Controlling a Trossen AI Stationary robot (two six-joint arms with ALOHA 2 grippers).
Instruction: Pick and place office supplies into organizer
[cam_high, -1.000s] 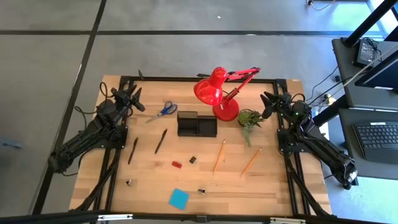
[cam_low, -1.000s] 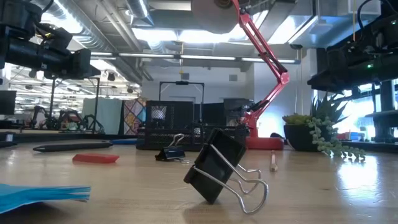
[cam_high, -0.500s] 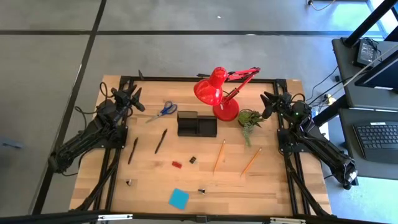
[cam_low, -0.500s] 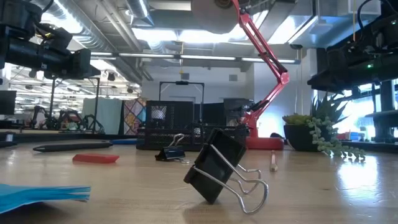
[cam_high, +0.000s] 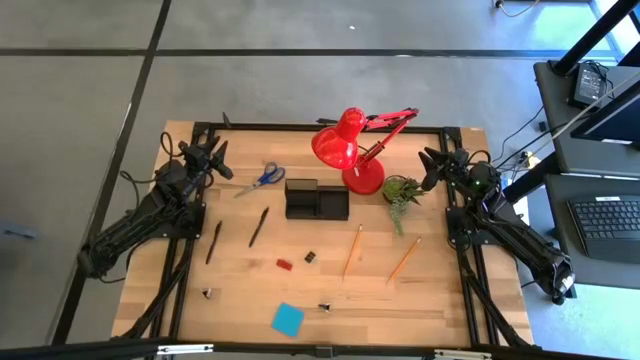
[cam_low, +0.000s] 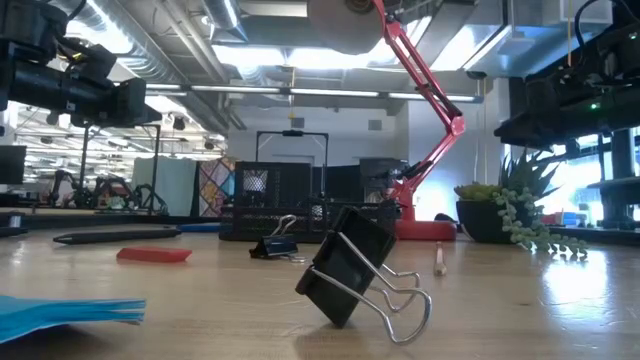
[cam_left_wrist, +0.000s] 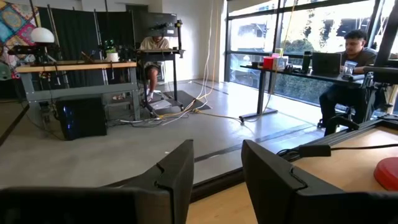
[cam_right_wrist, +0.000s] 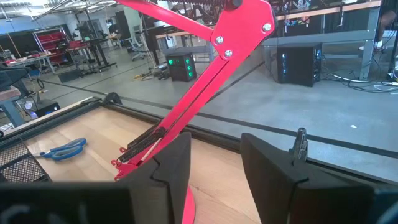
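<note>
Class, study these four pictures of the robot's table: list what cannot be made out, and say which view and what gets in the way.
1. High view: the small black rectangular organizer's compartments, too small to count or check.
2. Low view: the same organizer is partly hidden behind the big black binder clip.
3. Low view: the blue square sticky-note pad is cut off by the picture's left edge.
4. High view: the tiny black clips, shape too small to tell.

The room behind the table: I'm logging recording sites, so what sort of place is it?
Probably an open office or lab workspace: desks with monitors, a person seated at one, computer towers on a bare concrete floor.
</note>
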